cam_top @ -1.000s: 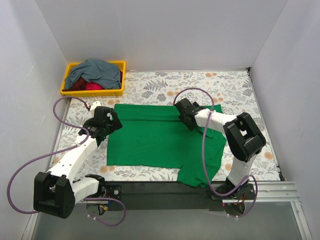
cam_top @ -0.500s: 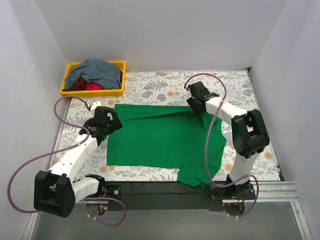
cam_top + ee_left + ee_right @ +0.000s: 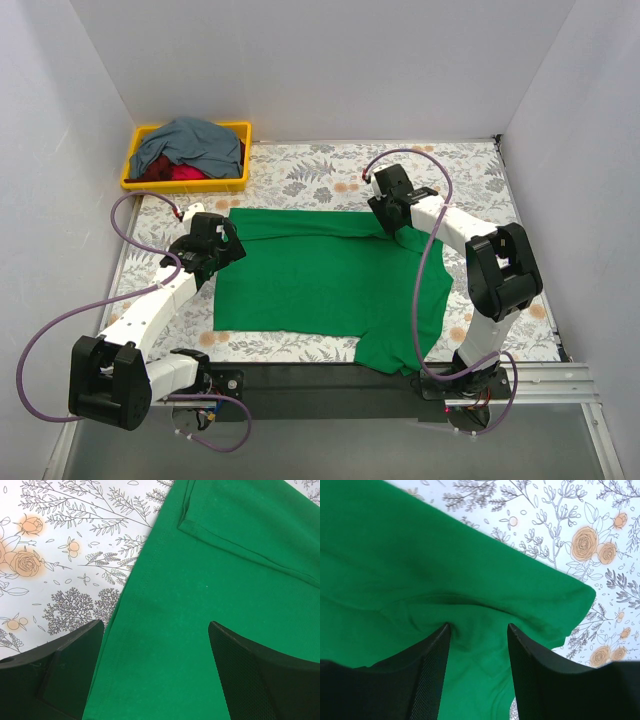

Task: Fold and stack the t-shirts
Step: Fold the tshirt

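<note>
Green t-shirt (image 3: 320, 280) is awaiting folding: right gripper's (image 3: 478, 627) half-open jaws are straddling a pucker to pinch next; left gripper (image 3: 152, 630) is hovering wide, empty.

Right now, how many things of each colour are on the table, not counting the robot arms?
Green t-shirt: 1
Grey-blue t-shirt: 1
Red t-shirt: 1
Maroon t-shirt: 1
Yellow bin: 1
Total: 5
</note>
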### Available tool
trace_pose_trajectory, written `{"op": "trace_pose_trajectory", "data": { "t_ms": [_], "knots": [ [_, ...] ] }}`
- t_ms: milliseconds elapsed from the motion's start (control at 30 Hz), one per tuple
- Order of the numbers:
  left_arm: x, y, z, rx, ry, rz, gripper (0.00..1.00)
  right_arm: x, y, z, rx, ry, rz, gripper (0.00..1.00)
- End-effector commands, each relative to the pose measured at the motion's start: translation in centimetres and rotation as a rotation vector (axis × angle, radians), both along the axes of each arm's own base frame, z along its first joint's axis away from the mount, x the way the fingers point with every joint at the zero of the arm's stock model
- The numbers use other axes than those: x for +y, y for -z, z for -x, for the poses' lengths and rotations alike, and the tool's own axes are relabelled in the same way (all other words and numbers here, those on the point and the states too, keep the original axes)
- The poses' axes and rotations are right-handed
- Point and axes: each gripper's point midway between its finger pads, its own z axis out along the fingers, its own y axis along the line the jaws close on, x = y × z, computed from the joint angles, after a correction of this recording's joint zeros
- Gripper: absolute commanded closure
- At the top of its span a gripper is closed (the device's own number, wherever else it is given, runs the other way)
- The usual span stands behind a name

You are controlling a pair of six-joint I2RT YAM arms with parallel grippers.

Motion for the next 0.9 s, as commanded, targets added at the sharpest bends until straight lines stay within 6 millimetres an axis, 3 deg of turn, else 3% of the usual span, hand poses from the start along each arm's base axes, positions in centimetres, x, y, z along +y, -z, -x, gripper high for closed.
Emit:
{"op": "trace_pose_trajectory", "data": {
  "t_ms": [0, 167, 367, 567, 867],
  "knots": [
    [-0.1, -0.3, -0.2, -0.013, 0.013, -0.007, 0.15, 1.8, -1.9, 1.2, -0.051, -0.018, -0.037, 0.46],
    [-0.1, -0.3, -0.2, -0.013, 0.013, -0.007, 0.15, 4.0, -2.2, 3.0, -0.088, -0.087, -0.034, 0.56],
    [-0.2, -0.2, -0.2, -0.007, 0.016, -0.004, 0.15, 3.7, 0.7, 4.6, -0.044, -0.136, 0.014, 0.61],
    [-0.2, -0.1, -0.2, -0.006, 0.017, -0.004, 0.15, 2.9, 2.4, 3.6, -0.076, -0.125, 0.079, 0.61],
    [-0.2, 0.0, -0.2, -0.001, 0.016, -0.006, 0.14, 2.9, 2.7, 1.8, -0.128, -0.121, 0.113, 0.62]
  ]
}}
